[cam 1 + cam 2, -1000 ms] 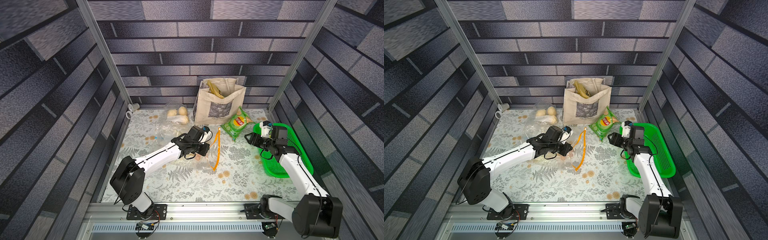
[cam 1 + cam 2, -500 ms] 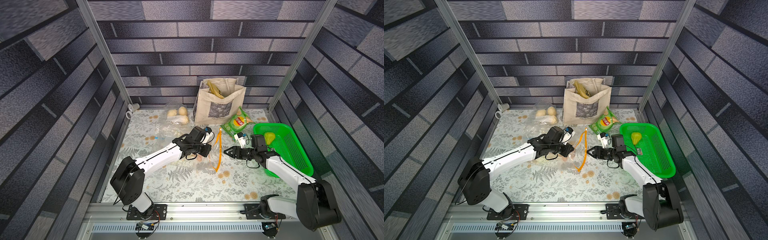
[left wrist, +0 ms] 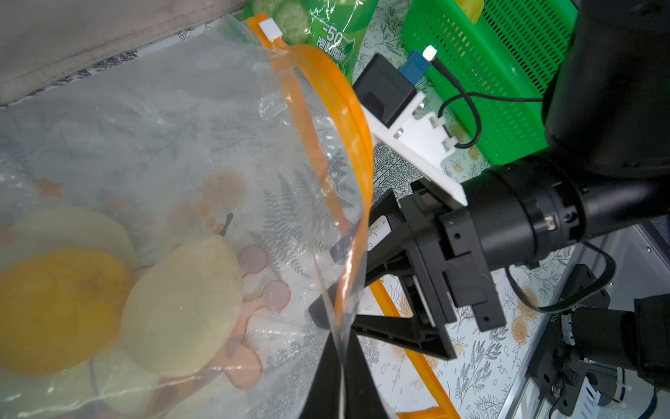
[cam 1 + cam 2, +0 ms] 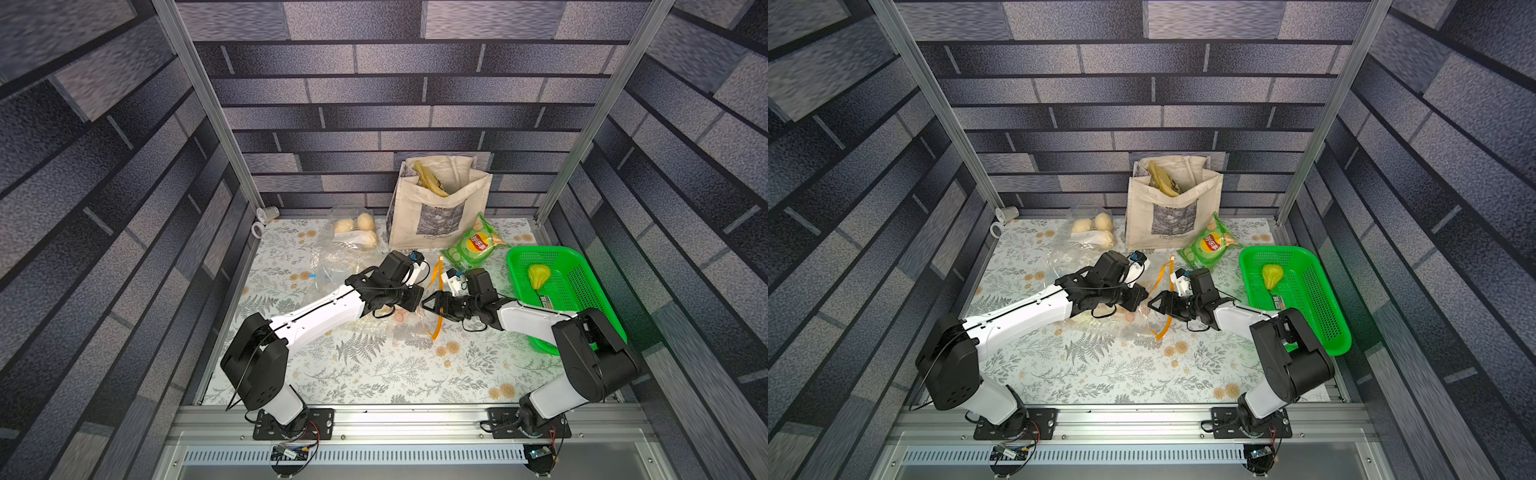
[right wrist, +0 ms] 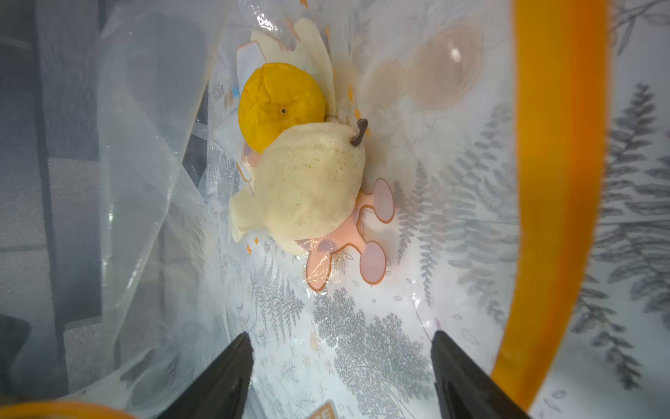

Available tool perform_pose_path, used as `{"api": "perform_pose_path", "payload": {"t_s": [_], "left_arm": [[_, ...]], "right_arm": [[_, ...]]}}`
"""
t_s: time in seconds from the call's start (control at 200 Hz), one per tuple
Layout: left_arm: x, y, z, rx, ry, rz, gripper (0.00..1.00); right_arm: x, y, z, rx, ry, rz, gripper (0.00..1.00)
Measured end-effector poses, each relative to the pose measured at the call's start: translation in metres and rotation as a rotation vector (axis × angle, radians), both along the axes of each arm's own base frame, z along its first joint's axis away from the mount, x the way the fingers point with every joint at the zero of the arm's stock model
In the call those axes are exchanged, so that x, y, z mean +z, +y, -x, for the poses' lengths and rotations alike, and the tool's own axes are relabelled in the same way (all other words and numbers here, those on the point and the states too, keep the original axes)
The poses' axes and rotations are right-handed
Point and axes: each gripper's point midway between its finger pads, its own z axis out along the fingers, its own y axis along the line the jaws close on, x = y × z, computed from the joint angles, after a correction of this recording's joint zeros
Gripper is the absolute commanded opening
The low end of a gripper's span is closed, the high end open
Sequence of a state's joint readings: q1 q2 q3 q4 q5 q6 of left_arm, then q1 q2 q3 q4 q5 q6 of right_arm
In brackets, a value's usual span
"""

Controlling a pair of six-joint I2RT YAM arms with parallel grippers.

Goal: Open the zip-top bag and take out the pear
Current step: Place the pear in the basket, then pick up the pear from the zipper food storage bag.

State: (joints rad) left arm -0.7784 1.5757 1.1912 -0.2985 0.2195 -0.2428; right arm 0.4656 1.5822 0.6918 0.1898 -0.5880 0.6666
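Left gripper (image 3: 340,357) was clamped on the clear film of the bag (image 3: 181,127) at its mouth, fingers together on the plastic, centre of both top views. Right gripper (image 5: 339,339) faced it, just right of centre, fingers spread wide with nothing gripped, tips at the mouth inside the loop of the zip strip (image 5: 558,181). Pear (image 5: 308,192) lay inside the bag, past those tips and apart from them, touching an orange (image 5: 275,98) behind it (pale skin, brown stem, nothing holding it). A green pear (image 4: 538,275) sat in the green basket (image 4: 540,250) at the right of the top views, well apart from both grippers.
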Motion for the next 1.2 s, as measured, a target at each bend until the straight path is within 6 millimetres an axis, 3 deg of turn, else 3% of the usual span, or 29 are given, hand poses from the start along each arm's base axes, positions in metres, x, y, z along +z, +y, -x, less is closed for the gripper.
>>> {"api": "perform_pose_path", "payload": {"t_s": [0.22,0.416,0.912,1.197], "left_arm": [[0.004,-0.002,-0.001,-0.001,-0.008,0.010,0.08],[0.006,-0.001,-0.006,0.010,-0.025,0.015,0.08],[-0.015,0.018,-0.018,0.082,-0.044,-0.027,0.08],[0.001,0.022,-0.021,0.101,-0.095,0.006,0.04]], "right_arm": [[0.009,0.022,-0.002,-0.036,0.006,-0.017,0.96],[0.006,0.023,-0.014,-0.152,0.068,-0.021,0.99],[-0.017,0.051,-0.026,-0.216,0.186,-0.110,0.98],[-0.002,0.060,-0.036,-0.222,0.137,-0.179,0.97]]}}
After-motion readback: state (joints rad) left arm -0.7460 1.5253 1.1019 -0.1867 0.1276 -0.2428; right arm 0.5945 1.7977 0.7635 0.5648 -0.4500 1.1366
